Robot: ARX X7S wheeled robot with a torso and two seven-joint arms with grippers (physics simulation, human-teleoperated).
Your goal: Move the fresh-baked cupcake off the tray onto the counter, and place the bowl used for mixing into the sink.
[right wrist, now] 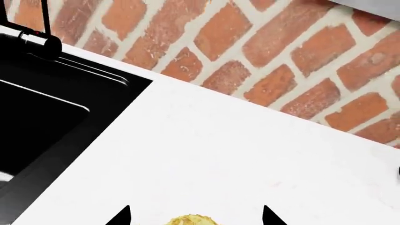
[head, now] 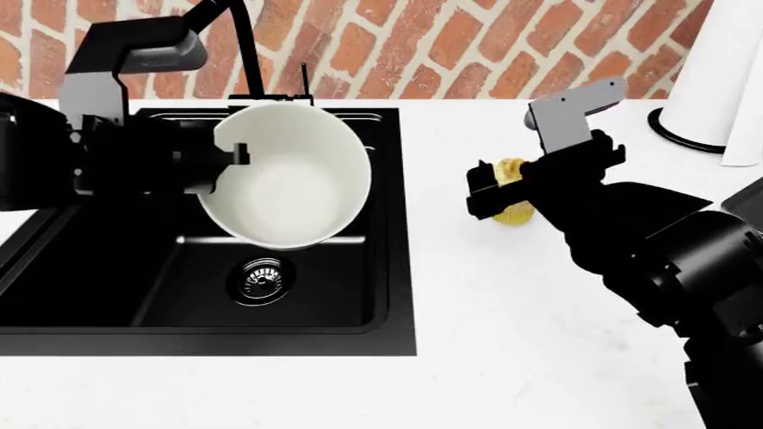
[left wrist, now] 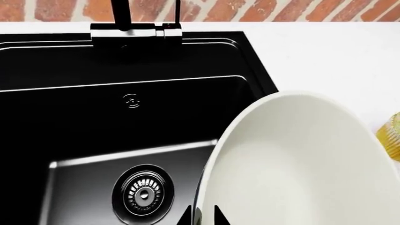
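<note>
Surface: white, faintly marbled bench [head: 524, 304], backed by a red brick wall [head: 477, 45]. A white paper-towel roll [head: 716, 71] stands at the far right of the bench on a dark round base.

Sink [head: 120, 286]: matte black basin set into the bench on my left side. Round metal drain [head: 260, 277] on the floor of the basin; black faucet [head: 245, 49] at the back rim. I see nothing lying in the basin itself.

Bowl [head: 286, 174]: held tilted on its side above the sink, off-white inside turned toward the head camera. I see nothing inside it. In the left wrist view the bowl [left wrist: 300, 164] hangs over the sink's right part, with the drain [left wrist: 143, 192] beside and below it.

Left claw [head: 232, 154]: narrow, pinched on the bowl's rim; the two finger tips straddle the rim edge in the wrist view.

Cupcake [head: 513, 192]: on the bench to the right of the sink, well apart from it, yellow wrapper showing. Whether it rests on the bench I cannot tell.

Right claw [head: 483, 192]: fingers wide apart on either side of the cupcake [right wrist: 187, 219] in the right wrist view; whether they touch it I cannot tell.

Tray: only a dark corner [head: 751, 201] shows at the right edge.
</note>
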